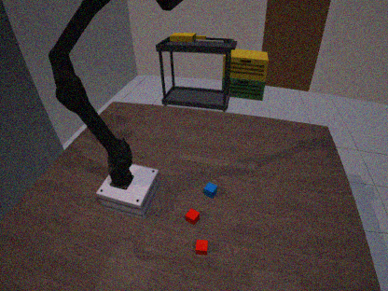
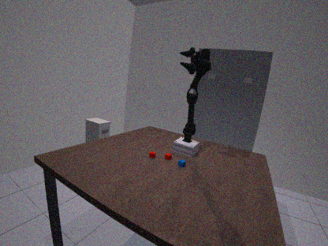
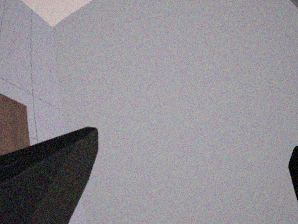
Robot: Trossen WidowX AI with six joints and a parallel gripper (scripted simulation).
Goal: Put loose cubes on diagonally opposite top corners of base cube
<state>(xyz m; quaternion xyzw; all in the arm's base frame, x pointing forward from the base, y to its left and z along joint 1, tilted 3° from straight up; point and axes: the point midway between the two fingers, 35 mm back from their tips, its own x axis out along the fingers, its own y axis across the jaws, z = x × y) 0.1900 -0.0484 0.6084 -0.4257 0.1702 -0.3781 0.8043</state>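
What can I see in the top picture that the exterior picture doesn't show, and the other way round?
Only the top view shows the dark shelf cart with a yellow box on it, the stacked yellow and green crates, and a brown panel on the far wall. Only the exterior view shows the open hand raised high, empty, plus a white box on the floor and a grey panel behind the arm. Both show the table, the arm's white base, the blue cube and two red cubes.

Brown table (image 1: 280,177), blue cube (image 1: 210,189), 2 red cubes (image 1: 192,215) (image 1: 201,246), white arm base (image 1: 140,187)
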